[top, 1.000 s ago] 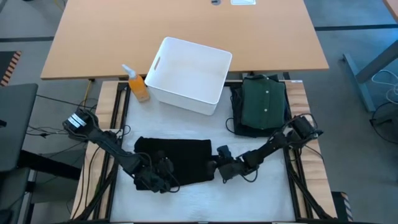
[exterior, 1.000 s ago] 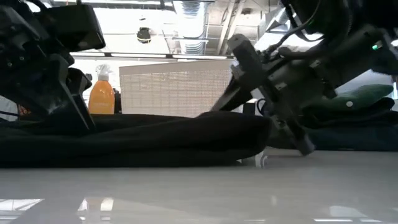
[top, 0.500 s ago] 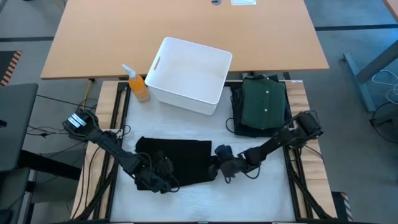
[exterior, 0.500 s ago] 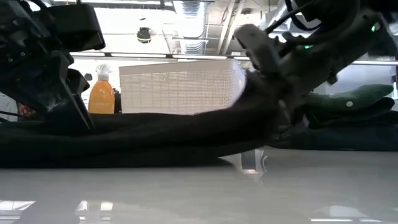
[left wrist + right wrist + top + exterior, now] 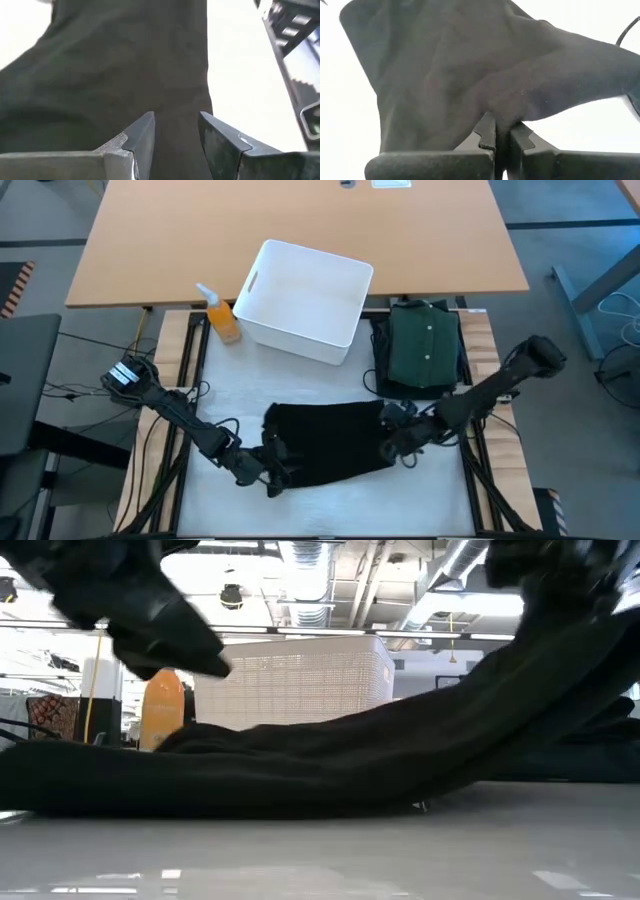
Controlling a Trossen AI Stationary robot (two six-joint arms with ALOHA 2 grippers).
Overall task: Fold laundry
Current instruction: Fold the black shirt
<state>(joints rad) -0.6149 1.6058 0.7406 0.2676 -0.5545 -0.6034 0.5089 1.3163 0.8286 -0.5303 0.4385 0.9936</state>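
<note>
Right gripper (image 5: 501,131) | I am pinching black garment (image 5: 335,443) edge between closed fingers, lifting it for fold | left gripper (image 5: 176,131) | fingers apart, cloth lying below, not held.

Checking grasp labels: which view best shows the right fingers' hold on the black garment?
Right wrist view: the right gripper has its fingers pinched on a fold of the black garment. The high view shows only where it grips; the low view shows cloth lifted on the right.

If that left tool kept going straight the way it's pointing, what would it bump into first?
Most likely the black garment: it fills the left wrist view just past the left tool, whose fingers look slightly parted.
</note>
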